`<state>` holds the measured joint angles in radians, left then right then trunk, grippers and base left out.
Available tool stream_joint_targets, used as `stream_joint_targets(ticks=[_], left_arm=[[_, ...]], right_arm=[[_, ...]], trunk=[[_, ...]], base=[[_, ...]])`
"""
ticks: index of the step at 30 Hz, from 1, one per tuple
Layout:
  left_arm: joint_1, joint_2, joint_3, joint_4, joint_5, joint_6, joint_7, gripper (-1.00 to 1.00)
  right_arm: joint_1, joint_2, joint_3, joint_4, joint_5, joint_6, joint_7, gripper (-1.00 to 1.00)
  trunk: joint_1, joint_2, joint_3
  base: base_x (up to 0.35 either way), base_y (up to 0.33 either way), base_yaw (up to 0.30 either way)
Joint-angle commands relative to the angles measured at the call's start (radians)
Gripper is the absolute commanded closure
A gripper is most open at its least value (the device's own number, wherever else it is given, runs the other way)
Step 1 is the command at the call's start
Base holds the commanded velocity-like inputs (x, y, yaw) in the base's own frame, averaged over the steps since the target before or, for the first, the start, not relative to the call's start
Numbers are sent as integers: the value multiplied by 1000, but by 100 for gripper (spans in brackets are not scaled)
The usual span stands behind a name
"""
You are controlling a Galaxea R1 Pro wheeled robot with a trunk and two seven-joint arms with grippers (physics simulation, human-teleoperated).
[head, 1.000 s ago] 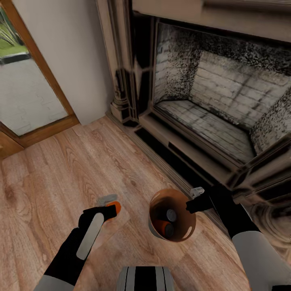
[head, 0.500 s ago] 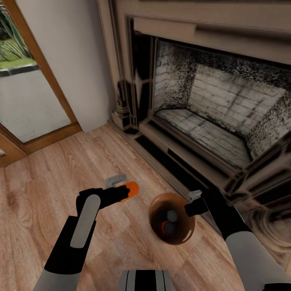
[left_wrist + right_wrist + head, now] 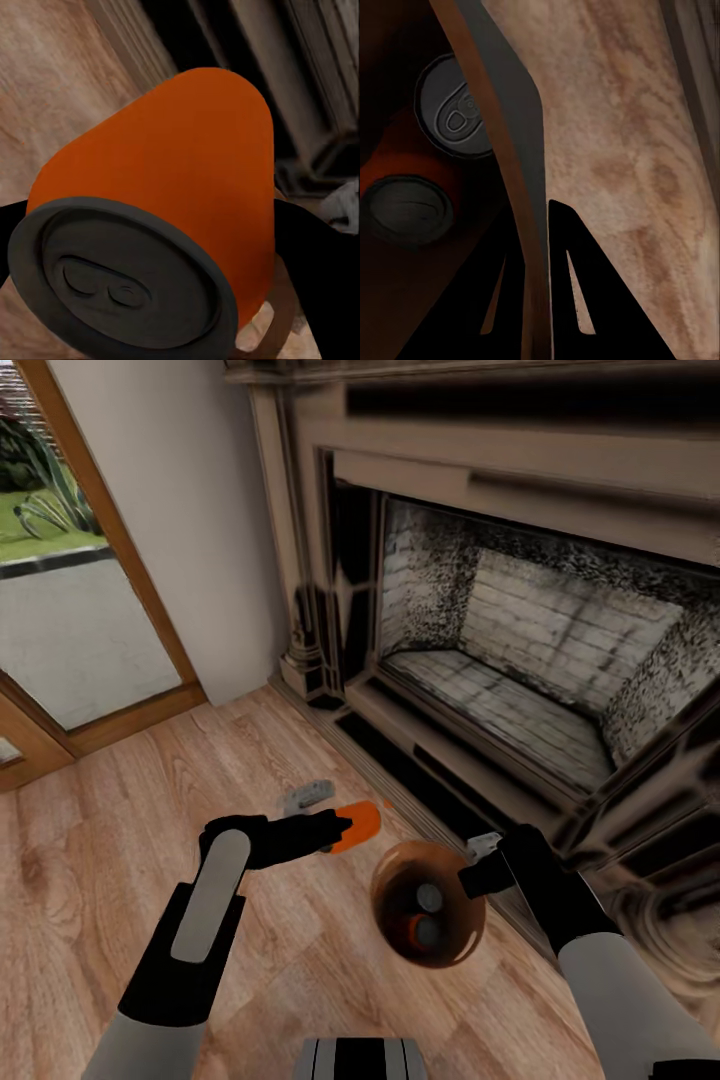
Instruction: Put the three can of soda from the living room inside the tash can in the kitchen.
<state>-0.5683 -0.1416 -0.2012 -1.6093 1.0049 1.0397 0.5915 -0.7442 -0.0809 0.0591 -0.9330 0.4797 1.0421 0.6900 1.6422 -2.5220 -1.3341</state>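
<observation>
Cans (image 3: 456,116) unlabelled; left pincer (image 3: 335,828) grips third can (image 3: 357,825).

My left arm reaches forward from the lower left of the head view, its black forearm with the pale strip angled up and to the right, wrist turned so the left gripper (image 3: 338,828) points sideways toward my right arm. Its fingers are clamped on a can of soda (image 3: 357,826), which lies nearly level in the grasp; in the left wrist view the can (image 3: 161,225) sits tight between the black fingers. My right arm comes in from the lower right, and the right gripper (image 3: 474,876) pinches the rim of the tash can (image 3: 425,940), one finger inside the wall (image 3: 514,187), one outside.
</observation>
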Motion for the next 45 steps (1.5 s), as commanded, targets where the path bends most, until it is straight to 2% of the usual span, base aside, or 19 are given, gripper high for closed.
stream_joint_targets(ticks=[1, 2, 4, 7, 10, 13, 17, 22, 25, 31, 35, 37, 38, 40, 45], left_arm=[[-11, 3, -33, 0, 30, 6, 2, 100], [-22, 4, -61, 0, 67, 7, 3, 100], [-36, 4, -97, 1, 102, 8, 5, 100], [-50, 5, -143, 2, 137, 8, 6, 100], [-66, 7, -182, 2, 188, 8, 7, 100], [-73, 8, -215, 8, 206, 8, 7, 100], [-76, 8, -293, 14, 212, 8, 7, 100], [-77, 8, -315, 62, 213, 8, 7, 100], [-81, 8, -318, 155, 212, 8, 8, 100], [-97, -4, -319, 277, 210, 8, 8, 100], [-101, -9, -321, 297, 210, 8, 4, 100], [-102, -11, -345, 305, 211, 8, 0, 100], [-104, -11, -352, 309, 211, 8, -1, -100], [-120, -15, -375, 351, 212, 5, -3, -100], [-128, -17, -386, 396, 213, -1, -10, -100]], right_arm=[[-1, 1, 0, 5, -14, 5, -15, 100], [-1, 2, 0, 13, -16, 5, -37, 100], [-2, 2, 0, 22, -19, 5, -59, 100], [-3, 2, 0, 29, -22, 5, -75, 100], [-3, 3, 0, 31, -24, 5, -81, 100], [-3, 3, 0, 31, -25, 5, -82, 100], [-3, 3, 0, 31, -26, 5, -82, 100], [-3, 2, -1, 31, -26, 5, -83, 100], [-3, 1, -1, 31, -27, 5, -83, 100], [-3, 2, -1, 29, -27, 5, -83, 100], [-3, 2, -1, 27, -27, 5, -83, 100], [-3, 2, -1, 26, -27, 5, -83, 100], [-3, 3, -1, 25, -27, 5, -83, 100], [-3, 3, -1, 23, -28, 5, -83, 100], [-3, 3, -1, 22, -29, 5, -83, 100]], trunk=[[0, 0, 4], [-1, 1, 8], [-2, 1, 16], [-3, 2, 27], [-4, 2, 39], [-6, 3, 50], [-7, 4, 58], [-7, 4, 58], [-7, 4, 58], [-7, 4, 58], [-7, 4, 58], [-7, 4, 58], [-7, 4, 58], [-7, 4, 58], [-7, 4, 58]], base=[[0, 0, 0], [0, 0, 0], [0, 0, 0], [0, 0, 0], [0, 0, 0], [0, 0, 0], [0, 0, 0], [0, 0, 0], [0, 0, 0], [0, 0, 0], [0, 0, 0], [0, 0, 0], [0, 0, 0], [0, 0, 0], [0, 0, 0]])
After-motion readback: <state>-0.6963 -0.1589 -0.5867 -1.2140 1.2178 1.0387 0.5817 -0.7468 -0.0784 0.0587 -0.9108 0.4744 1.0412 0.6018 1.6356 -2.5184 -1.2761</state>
